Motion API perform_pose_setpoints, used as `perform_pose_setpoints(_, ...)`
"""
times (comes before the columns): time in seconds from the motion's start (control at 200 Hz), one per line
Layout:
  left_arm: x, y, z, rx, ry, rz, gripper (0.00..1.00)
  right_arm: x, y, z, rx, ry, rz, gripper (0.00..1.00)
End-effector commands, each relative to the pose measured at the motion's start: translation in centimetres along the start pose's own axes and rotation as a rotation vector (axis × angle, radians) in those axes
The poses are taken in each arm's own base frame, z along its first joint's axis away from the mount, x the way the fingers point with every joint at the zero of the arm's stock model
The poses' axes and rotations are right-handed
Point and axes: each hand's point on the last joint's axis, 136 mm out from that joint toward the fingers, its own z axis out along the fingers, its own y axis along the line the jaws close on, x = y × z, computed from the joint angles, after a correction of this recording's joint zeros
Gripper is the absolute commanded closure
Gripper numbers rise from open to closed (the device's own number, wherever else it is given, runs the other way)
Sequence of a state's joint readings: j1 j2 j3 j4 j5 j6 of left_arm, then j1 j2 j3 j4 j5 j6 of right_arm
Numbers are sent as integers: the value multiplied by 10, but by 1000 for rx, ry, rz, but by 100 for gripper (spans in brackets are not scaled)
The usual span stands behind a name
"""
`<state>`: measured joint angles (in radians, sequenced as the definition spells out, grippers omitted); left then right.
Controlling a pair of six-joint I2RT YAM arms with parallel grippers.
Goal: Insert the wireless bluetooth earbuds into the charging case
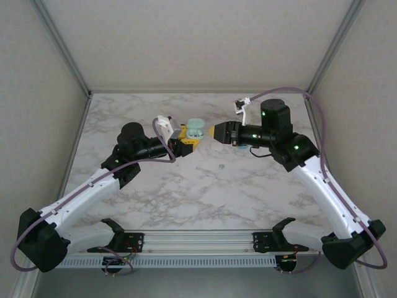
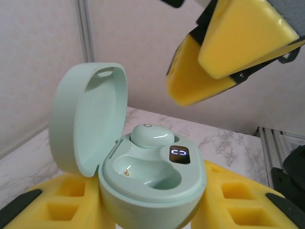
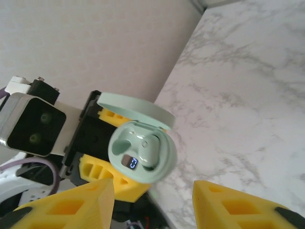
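Mint case (image 2: 143,188) in left pincer (image 1: 185,143) (right pincer (image 1: 217,132) clear above).

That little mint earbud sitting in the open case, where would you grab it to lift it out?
I'd pinch the mint earbud by its domed top, coming from above: only the dome stands proud of the charging case; the rest sits in its well. Keep clear of the raised lid beside it.

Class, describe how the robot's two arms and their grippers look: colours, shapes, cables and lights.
The left arm and right arm have white links and bulky black joints. A purple cable runs along each. Small green lights glow on the right arm. The left gripper and right gripper have wedge-shaped yellow fingers with moulded hollows.
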<state>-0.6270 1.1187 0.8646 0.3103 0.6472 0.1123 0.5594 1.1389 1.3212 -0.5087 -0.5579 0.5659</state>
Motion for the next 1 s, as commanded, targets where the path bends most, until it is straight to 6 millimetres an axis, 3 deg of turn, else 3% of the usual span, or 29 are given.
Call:
perform_pose_setpoints(0.0,-8,-1,-8,-38,-28,39,81,4,-53,-9,235,-33,-3,53)
perform_pose_setpoints(0.12,-11,-3,-15,-55,-33,49,81,27,-129,0,419,18,147,54)
perform_pose_setpoints(0.205,-13,-4,-18,-56,-29,52,81,55,-175,19,498,143,231,54)
perform_pose_setpoints(0.385,-16,-7,-26,-71,-25,66,80,107,-240,52,647,377,386,55)
perform_pose_setpoints(0.621,-13,-8,-34,-94,-18,72,80,151,-271,84,736,473,499,52)
perform_pose_setpoints(0.841,-11,-9,-36,-98,-8,77,80,166,-285,93,820,494,526,51)
perform_pose_setpoints(0.991,-10,-8,-34,-95,-5,78,80,166,-290,98,832,477,528,51)
